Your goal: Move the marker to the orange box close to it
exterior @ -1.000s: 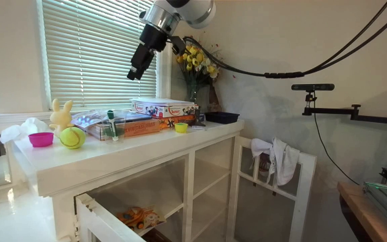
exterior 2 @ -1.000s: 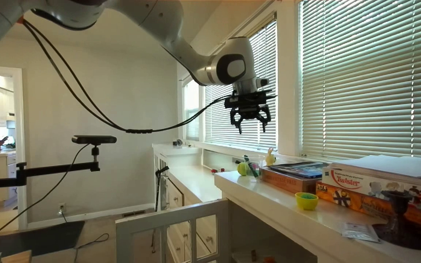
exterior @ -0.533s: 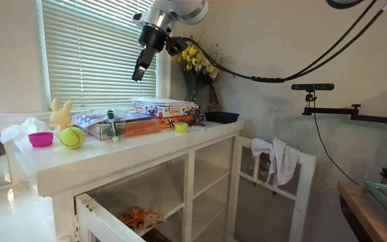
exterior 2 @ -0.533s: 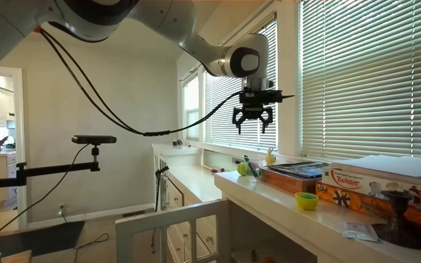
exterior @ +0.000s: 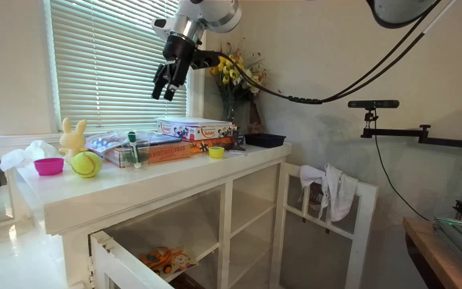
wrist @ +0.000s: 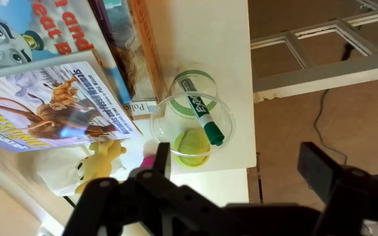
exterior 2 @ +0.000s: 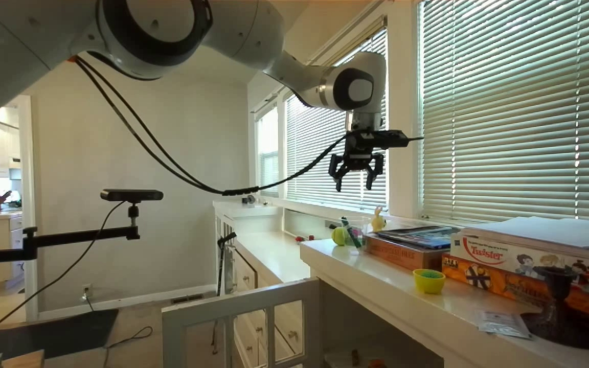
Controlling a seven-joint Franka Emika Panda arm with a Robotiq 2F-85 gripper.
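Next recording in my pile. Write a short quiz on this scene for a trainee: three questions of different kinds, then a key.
1. What holds the marker?
A) yellow cup
B) clear cup
C) pink bowl
2. True or false: the gripper is closed on the marker.
3. Which box stands closest to the marker?

Key
1: B
2: False; it is open, above and apart from the marker.
3: The orange box, with "Case Files" legible on its side.

In an exterior view, the marker point(exterior: 134, 149) leans in a cup point(exterior: 144, 152) before the box point(exterior: 170, 153).
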